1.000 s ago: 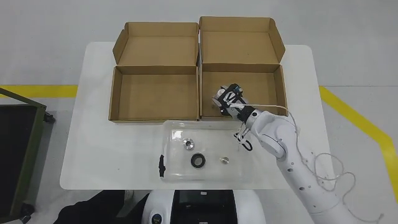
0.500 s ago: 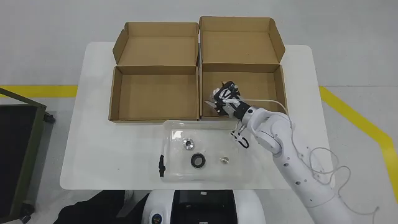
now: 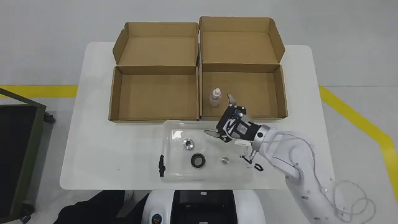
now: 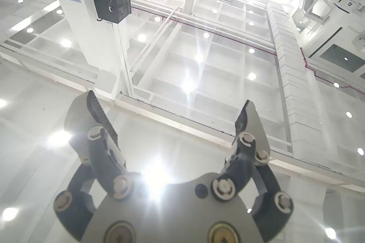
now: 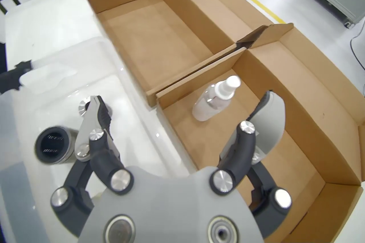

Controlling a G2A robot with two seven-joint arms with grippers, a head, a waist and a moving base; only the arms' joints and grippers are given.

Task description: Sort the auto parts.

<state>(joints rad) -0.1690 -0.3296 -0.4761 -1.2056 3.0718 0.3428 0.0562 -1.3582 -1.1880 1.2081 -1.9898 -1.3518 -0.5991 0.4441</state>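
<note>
A small clear spray bottle (image 3: 215, 97) (image 5: 213, 103) with a white cap rests in the right cardboard box (image 3: 267, 93) (image 5: 313, 79), near its left wall, standing upright. My right gripper (image 3: 224, 128) (image 5: 184, 101) hangs open and empty over the tray's far edge, just short of the bottle. The clear plastic tray (image 3: 177, 155) holds a black ring-shaped bearing (image 3: 198, 160) (image 5: 52, 144), a silver flanged part (image 3: 188, 143) (image 5: 82, 107) and a small silver part (image 3: 224, 160). My left gripper (image 4: 168, 101) is open and points at the ceiling.
The left cardboard box (image 3: 155, 96) (image 5: 148, 36) stands with nothing in it beside the right one, both with lids folded back. A black clip (image 3: 161, 165) sits on the tray's left rim. The white table (image 3: 93, 130) has bare room to the left.
My right gripper let go of the bottle in the right box, opened, and drew back toward the tray. The bottle stays in the box.
</note>
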